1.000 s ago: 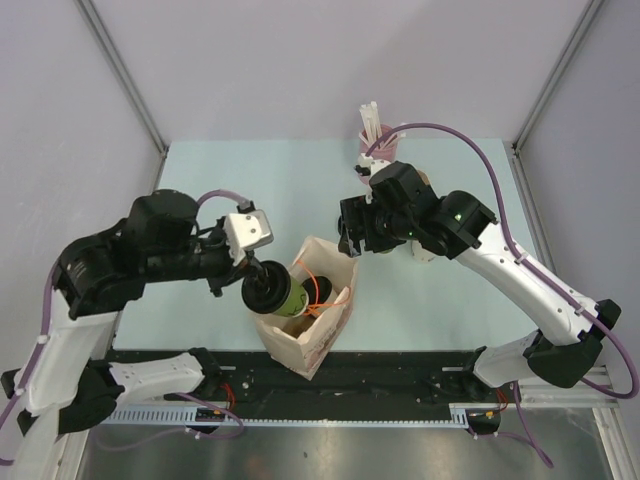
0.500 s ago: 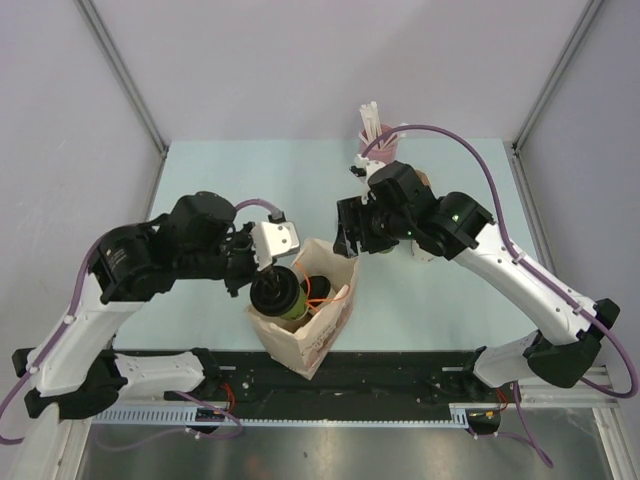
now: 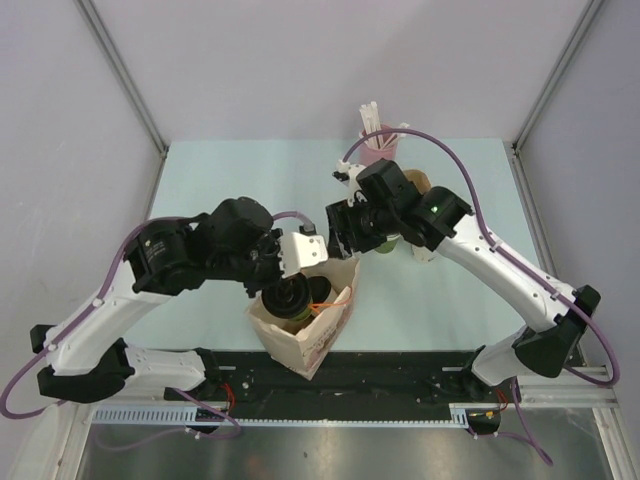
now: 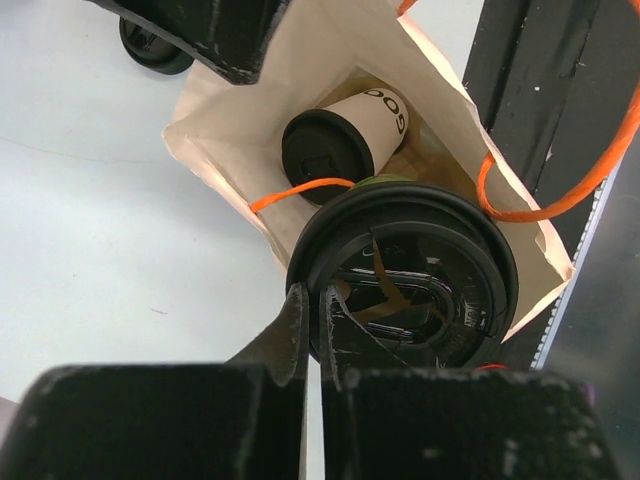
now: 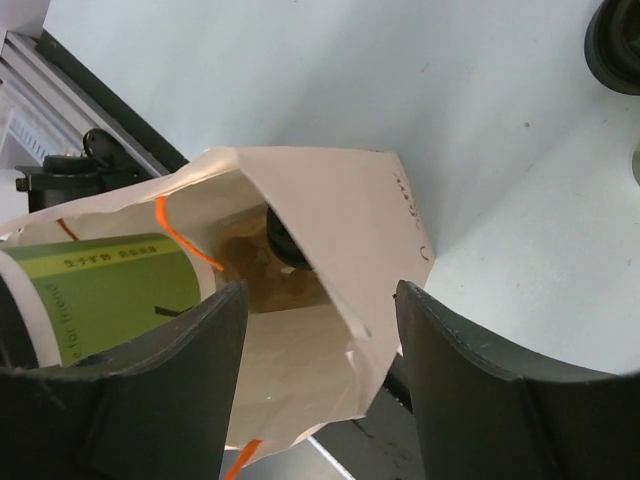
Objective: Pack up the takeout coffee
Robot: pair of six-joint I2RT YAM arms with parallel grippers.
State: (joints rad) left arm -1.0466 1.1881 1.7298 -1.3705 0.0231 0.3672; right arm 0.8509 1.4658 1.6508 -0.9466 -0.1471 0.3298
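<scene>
From above, a paper bag (image 3: 318,338) is seen standing at the middle of the tabletop's (image 3: 250,180) near edge. The green cup (image 3: 293,298), black lid uppermost, is held in the bag's mouth by the left tool (image 3: 287,279). The right tool (image 3: 346,236) is placed at the bag's far rim. A pink cup of straws (image 3: 380,148) is set at the far edge, right of the middle.

In the left wrist view, the left tool (image 4: 312,305) is shown with its fingers nearly together, pinched on the rim of the green cup's black lid (image 4: 405,265). The white cup (image 4: 375,115) is seen standing upright inside the bag, just beyond the green cup, with an orange handle (image 4: 300,190) looped across in front of it.

In the right wrist view, the right tool (image 5: 318,300) is spread wide and nothing is gripped. The bag's (image 5: 340,225) rim lies between its fingers; whether it is touched cannot be told. The green cup (image 5: 100,290) is seen at the left, in the bag's mouth.
</scene>
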